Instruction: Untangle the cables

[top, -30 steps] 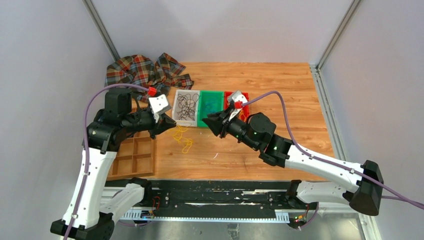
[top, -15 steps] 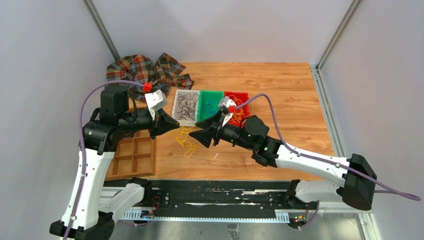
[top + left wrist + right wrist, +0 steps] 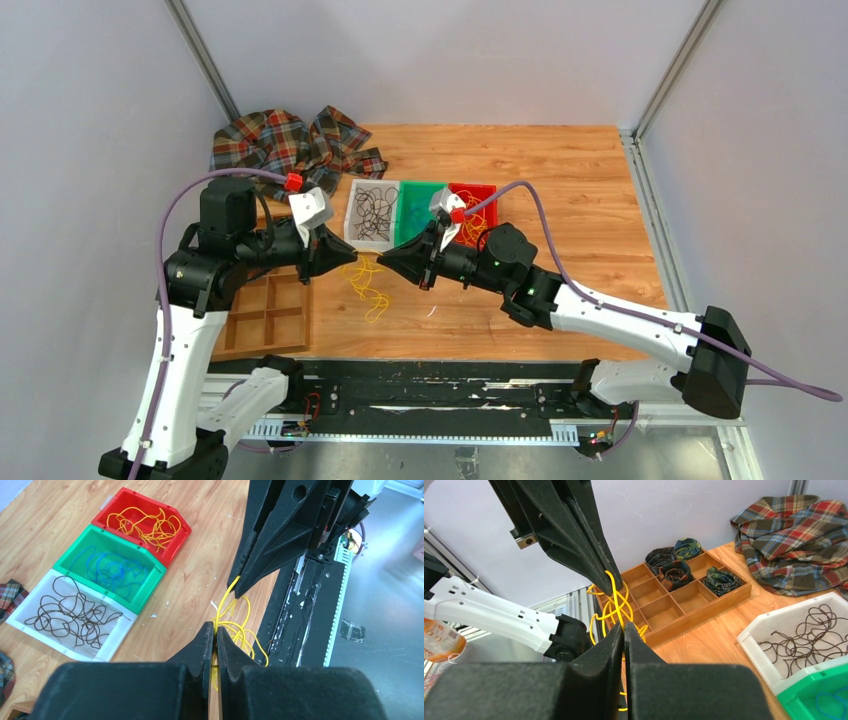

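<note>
Jaws of your left gripper and right gripper, tip to tip, both clench the yellow cables strung between them.

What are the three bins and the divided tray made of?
Red bin, green bin, white bin: moulded plastic by the look, with uniform colour, a slight sheen and thin rimmed walls. The white one looks opaque. Divided tray: probably wood, matte, warm brown, with thin flat partitions. It could be bamboo or veneer.
</note>
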Controlling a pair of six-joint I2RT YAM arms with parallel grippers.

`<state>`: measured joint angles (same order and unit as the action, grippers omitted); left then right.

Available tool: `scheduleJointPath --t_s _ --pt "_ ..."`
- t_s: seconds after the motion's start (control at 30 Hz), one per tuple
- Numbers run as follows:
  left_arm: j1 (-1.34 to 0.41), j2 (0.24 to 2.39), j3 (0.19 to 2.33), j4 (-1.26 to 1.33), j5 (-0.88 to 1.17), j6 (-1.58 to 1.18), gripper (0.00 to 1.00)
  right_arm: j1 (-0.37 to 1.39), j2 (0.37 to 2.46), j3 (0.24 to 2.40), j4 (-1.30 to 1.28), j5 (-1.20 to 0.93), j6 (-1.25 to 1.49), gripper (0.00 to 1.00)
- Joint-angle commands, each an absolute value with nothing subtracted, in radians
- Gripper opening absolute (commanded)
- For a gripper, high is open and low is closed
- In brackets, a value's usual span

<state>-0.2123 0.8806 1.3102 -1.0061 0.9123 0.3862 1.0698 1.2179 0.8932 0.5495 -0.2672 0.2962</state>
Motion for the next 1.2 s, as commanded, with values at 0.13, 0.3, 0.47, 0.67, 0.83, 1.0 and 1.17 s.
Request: scheduleJointPath --t_s 0.13,0.3,0.47,0.67,0.83,1.0,1.17 --pt "-0.212 0.868 1.296 -1.006 0.916 0.396 0.34 1.069 1.232 0.980 0.489 -0.316 0.293 0.01" --pt "-0.213 0.881 1.276 -1.005 0.947 0.415 0.57 1.069 1.250 1.018 0.460 -0.349 0.308 0.01" --pt "-0.213 0.892 1.260 -1.005 0.972 0.444 0.57 1.069 1.259 1.025 0.455 -0.368 0.323 0.01" --pt "-0.213 0.895 1.254 -1.006 0.937 0.481 0.46 1.069 1.264 1.034 0.446 -0.390 0.323 0.00" --pt "-0.213 0.881 1.254 -1.008 0.923 0.513 0.14 1.069 1.274 1.041 0.452 -0.414 0.335 0.01" --pt "-0.212 0.870 1.247 -1.008 0.943 0.509 0.08 1.069 1.287 1.047 0.453 -0.445 0.357 0.01" --pt "-0.213 0.851 1.252 -1.007 0.975 0.506 0.01 1.065 1.231 1.037 0.394 -0.358 0.327 0.37"
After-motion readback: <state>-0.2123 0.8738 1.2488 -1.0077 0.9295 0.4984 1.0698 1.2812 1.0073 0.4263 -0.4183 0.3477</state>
